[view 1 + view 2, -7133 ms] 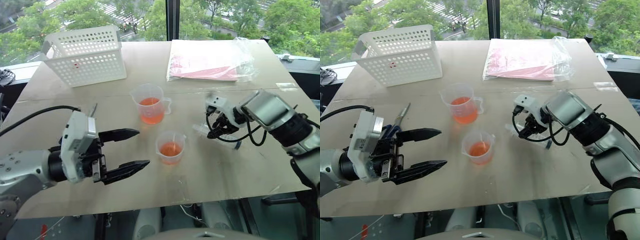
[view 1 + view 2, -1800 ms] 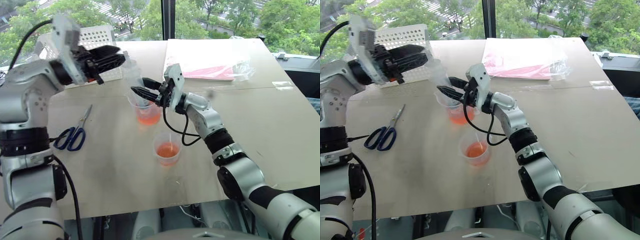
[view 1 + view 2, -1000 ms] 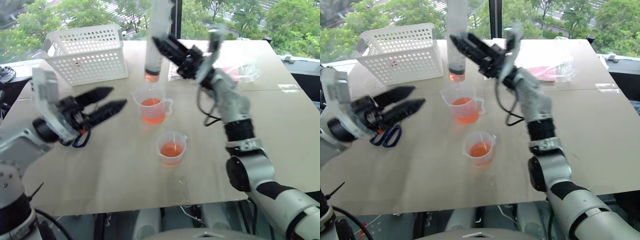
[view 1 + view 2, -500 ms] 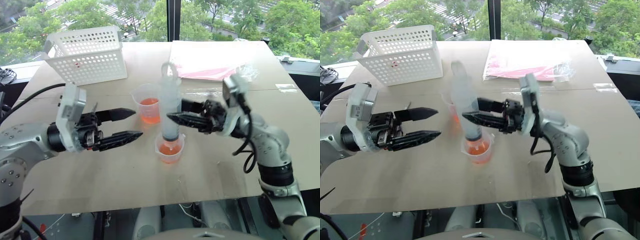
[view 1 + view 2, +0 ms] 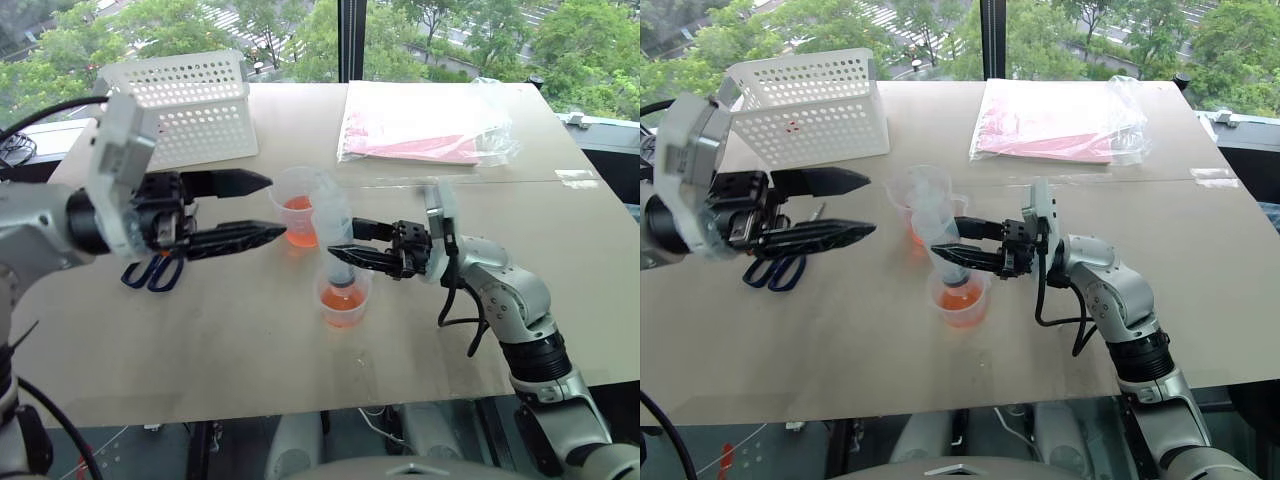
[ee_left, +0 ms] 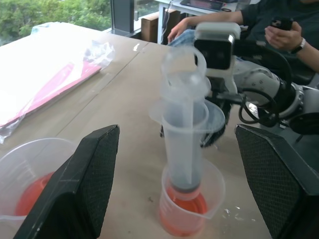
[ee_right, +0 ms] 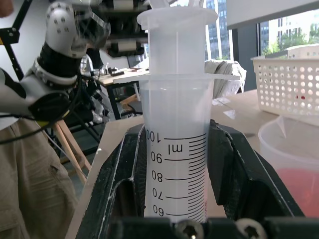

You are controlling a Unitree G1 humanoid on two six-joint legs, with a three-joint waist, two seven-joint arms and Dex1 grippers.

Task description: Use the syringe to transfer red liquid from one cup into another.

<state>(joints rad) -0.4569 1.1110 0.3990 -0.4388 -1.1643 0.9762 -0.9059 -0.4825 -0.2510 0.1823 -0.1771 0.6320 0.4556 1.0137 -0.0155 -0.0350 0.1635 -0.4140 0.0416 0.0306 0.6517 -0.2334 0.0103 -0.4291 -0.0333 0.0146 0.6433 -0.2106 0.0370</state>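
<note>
The right gripper (image 5: 345,252) is clamped tight on the syringe (image 5: 334,228), which stands upright with its tip down in the near cup (image 5: 343,298) of red liquid. Just behind it sits the far cup (image 5: 297,206), also holding red liquid. The left gripper (image 5: 255,210) hovers beside that far cup, fingers spread wide and holding nothing, with scissors (image 5: 152,272) on the table (image 5: 250,330) beneath it.

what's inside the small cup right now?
Red liquid and the tip of the syringe, which the right gripper holds upright in the small cup. The nozzle itself is hidden by the barrel and liquid.
</note>
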